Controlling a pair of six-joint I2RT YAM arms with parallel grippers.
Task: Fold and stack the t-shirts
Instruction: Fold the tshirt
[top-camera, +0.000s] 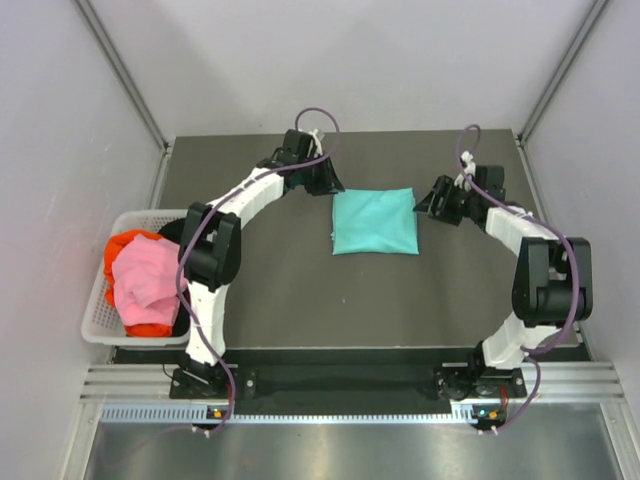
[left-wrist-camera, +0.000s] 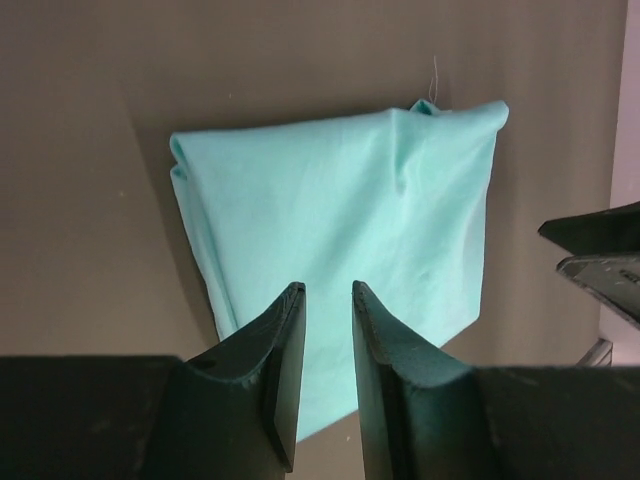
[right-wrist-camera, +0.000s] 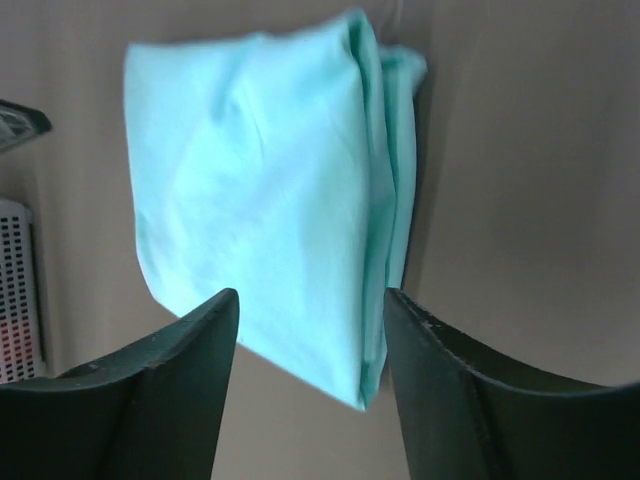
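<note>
A teal t-shirt (top-camera: 375, 222) lies folded into a neat rectangle on the dark table, and it fills the left wrist view (left-wrist-camera: 340, 210) and the right wrist view (right-wrist-camera: 260, 180). My left gripper (top-camera: 332, 186) hovers at its far left corner, the jaws (left-wrist-camera: 328, 290) a narrow gap apart with nothing between them. At the shirt's right edge my right gripper (top-camera: 420, 204) stands open and empty (right-wrist-camera: 311, 297), above the shirt's thick folded side. A pink t-shirt (top-camera: 145, 275) lies crumpled on a red-orange one (top-camera: 128, 243) in the basket, with dark cloth (top-camera: 172, 231) beside them.
The white lattice basket (top-camera: 98, 318) sits off the table's left edge, beside the left arm's elbow (top-camera: 210, 250); a bit of it shows in the right wrist view (right-wrist-camera: 15, 290). Grey walls enclose the table on three sides.
</note>
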